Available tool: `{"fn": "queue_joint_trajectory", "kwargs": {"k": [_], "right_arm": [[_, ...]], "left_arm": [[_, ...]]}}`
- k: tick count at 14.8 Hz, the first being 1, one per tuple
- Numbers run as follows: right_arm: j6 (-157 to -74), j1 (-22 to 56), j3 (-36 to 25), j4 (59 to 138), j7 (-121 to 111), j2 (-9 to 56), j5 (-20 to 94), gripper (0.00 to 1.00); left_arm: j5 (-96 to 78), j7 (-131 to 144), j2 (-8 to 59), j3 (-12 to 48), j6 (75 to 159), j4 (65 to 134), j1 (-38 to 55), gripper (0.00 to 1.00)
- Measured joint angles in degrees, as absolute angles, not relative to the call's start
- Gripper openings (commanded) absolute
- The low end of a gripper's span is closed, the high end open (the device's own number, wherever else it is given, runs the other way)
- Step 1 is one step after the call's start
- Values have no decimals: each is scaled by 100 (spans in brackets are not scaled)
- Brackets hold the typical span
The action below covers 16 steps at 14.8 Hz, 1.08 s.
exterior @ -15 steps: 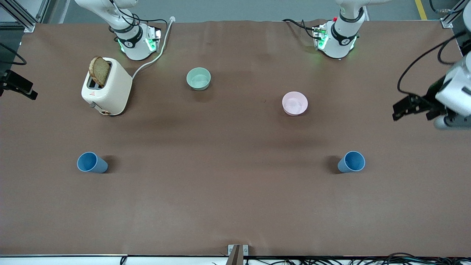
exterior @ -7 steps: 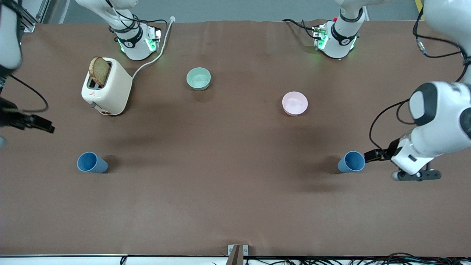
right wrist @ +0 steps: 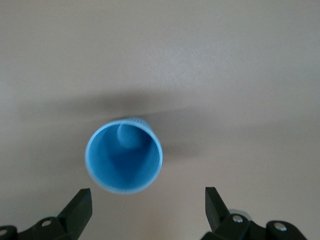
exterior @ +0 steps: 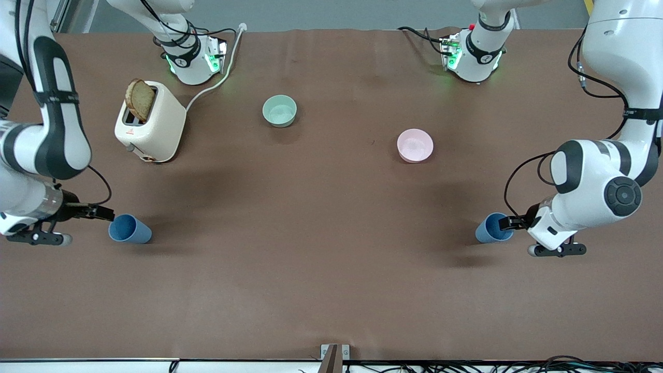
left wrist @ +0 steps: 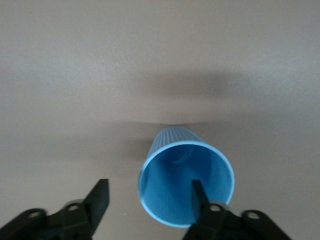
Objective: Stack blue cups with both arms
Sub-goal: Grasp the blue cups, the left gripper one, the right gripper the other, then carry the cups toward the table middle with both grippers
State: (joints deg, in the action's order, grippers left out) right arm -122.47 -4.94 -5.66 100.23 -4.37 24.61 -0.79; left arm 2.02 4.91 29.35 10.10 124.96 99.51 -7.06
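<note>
No stacking is done: both blue cups stand well apart on the bench (exterior: 331, 290), one (exterior: 491, 229) at the open left end effector (exterior: 506, 223), one finger inside its rim, the other (exterior: 128, 230) just beside the open right end effector (exterior: 103, 212), neither grasped.

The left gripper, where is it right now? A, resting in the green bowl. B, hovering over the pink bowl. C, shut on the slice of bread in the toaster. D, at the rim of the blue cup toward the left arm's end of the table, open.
D: the left gripper is at the blue cup, open, one of its fingers over the cup's mouth and the other outside the rim, as the left wrist view shows.
</note>
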Motion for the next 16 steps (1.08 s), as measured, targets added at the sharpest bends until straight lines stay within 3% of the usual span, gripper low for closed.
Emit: {"fn": "queue_joint_trajectory", "kwargs": {"k": [3,4,6,8,9,11,12,13,16], "right_arm": [[-12666,-521,-568,10043,-488,2758,-79,100],[-12727,-524,-568,10044,-495,2820,-79,100],[-12785,-524,-567,10047,-501,2904,-79,99],[-12877,-524,-567,10058,-503,2977,-79,91],[-12965,-524,-567,10075,-505,3021,-79,75],[-13201,-524,-566,10162,-529,3123,-79,29],[-13285,-524,-566,10198,-575,3165,-79,10],[-13327,-525,-566,10208,-619,3200,-79,1],[-13340,-530,-569,10204,-662,3210,-79,1]], "left_arm": [[202,490,3116,1011,12698,9996,-706,6],[202,490,3161,1012,12724,9996,-706,1],[202,490,3192,1015,12750,9996,-705,0],[202,490,3184,1043,12763,9975,-698,0],[202,508,3163,1092,12766,9948,-681,0],[202,872,3019,1257,12735,9862,-524,0],[202,1221,2891,1331,12629,9797,-332,0],[202,1661,2756,1376,12448,9698,-55,0],[203,3170,2535,1410,11997,9333,996,0]]}}
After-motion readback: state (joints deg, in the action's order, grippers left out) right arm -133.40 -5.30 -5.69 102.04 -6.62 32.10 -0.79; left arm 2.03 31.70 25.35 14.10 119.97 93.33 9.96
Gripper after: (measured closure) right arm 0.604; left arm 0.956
